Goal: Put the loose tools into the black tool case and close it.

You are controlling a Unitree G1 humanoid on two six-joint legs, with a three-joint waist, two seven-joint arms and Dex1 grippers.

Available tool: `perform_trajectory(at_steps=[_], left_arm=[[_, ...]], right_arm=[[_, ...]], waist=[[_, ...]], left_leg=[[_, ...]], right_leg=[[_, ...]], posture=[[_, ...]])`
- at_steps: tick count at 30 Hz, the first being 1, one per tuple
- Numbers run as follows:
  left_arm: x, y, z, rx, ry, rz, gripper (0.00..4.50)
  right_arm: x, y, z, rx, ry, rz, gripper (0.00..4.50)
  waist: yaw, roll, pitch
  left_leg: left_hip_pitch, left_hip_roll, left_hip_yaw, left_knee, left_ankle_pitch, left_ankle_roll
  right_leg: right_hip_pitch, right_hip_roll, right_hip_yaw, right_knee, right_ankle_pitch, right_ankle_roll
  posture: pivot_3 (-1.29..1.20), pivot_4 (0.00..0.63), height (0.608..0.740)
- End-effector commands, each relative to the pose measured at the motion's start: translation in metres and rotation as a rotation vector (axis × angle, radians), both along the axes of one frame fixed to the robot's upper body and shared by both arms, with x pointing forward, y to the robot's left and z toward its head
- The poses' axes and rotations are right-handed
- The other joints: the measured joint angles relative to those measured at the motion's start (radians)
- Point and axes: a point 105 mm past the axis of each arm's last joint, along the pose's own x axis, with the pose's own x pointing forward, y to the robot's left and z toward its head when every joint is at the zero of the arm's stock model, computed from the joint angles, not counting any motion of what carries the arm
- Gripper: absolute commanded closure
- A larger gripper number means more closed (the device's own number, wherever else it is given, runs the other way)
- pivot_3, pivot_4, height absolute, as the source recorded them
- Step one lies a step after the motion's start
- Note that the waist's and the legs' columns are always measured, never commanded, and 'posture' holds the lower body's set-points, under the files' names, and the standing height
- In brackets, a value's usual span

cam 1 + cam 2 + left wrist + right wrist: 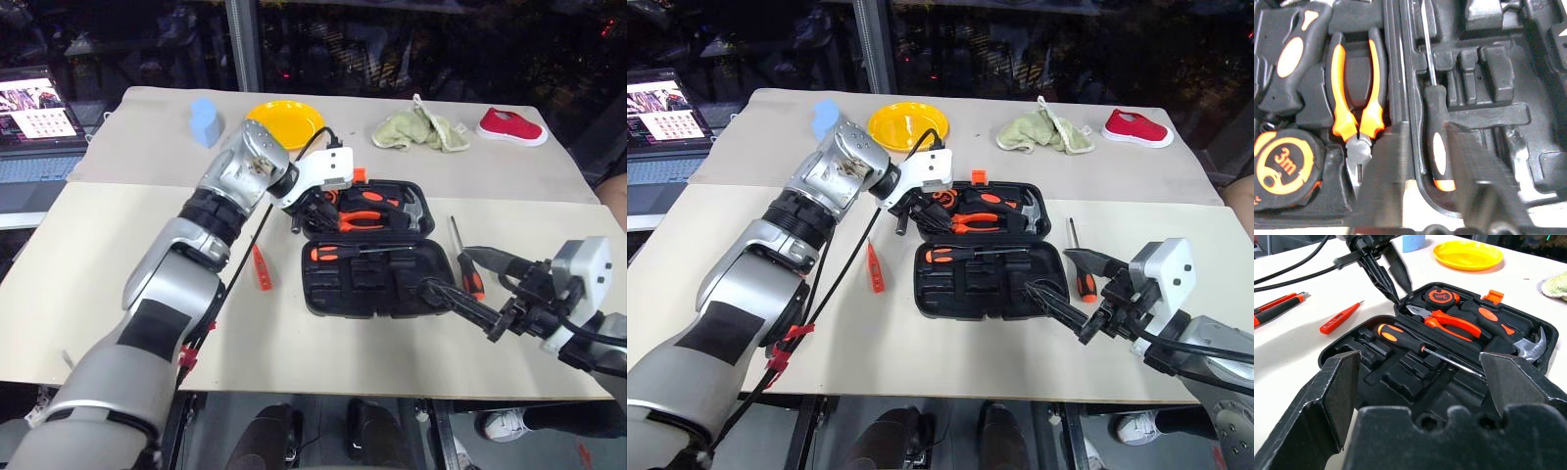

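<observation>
A yellow plate (284, 121) sits at the far side of the worktop (118, 284). A pale blue block (204, 122) stands just left of the plate. Right of the plate lies a crumpled green cloth (421, 131), and farther right still, a red shoe (510, 127). A laptop (34, 127) sits well left of the plate, off the worktop.

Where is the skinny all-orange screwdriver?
The tester screwdriver lies loose on the table, just left of the open case and beside the left arm.
</observation>
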Motion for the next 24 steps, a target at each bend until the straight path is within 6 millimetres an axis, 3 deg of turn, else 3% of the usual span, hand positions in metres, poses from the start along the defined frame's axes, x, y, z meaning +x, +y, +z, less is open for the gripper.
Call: perform_trajectory(at_steps=[1, 9, 24], left_arm=[[-0.003, -0.005, 0.012, -0.073, -0.024, -0.023, 4.48], [0.007, -0.018, 0.004, -0.129, -0.060, 0.059, 4.48], [-0.005, -0.020, -0.023, -0.015, -0.064, -0.061, 4.48]], right_arm=[[0.000, -0.004, 0.012, -0.010, -0.046, -0.005, 0.00], [0.000, -0.008, 0.013, -0.028, -0.044, -0.010, 0.00], [-0.006, -0.008, 0.011, -0.021, -0.055, -0.045, 0.00]], waist=[[0.000, 0.000, 0.000], [0.004, 0.000, 0.000], [0.002, 0.002, -0.001]], left_leg=[[0.000, 0.000, 0.000, 0.000, 0.000, 0.000], [0.000, 0.000, 0.000, 0.003, 0.000, 0.000], [0.000, 0.000, 0.001, 0.003, 0.000, 0.000]], right_leg=[[0.000, 0.000, 0.000, 0.000, 0.000, 0.000], [0.001, 0.000, 0.000, 0.001, 0.001, 0.001], [0.000, 0.000, 0.002, 0.002, 0.001, 0.001]], posture=[[0.00, 0.150, 0.740], [0.00, 0.150, 0.740], [0.00, 0.150, 0.740]])
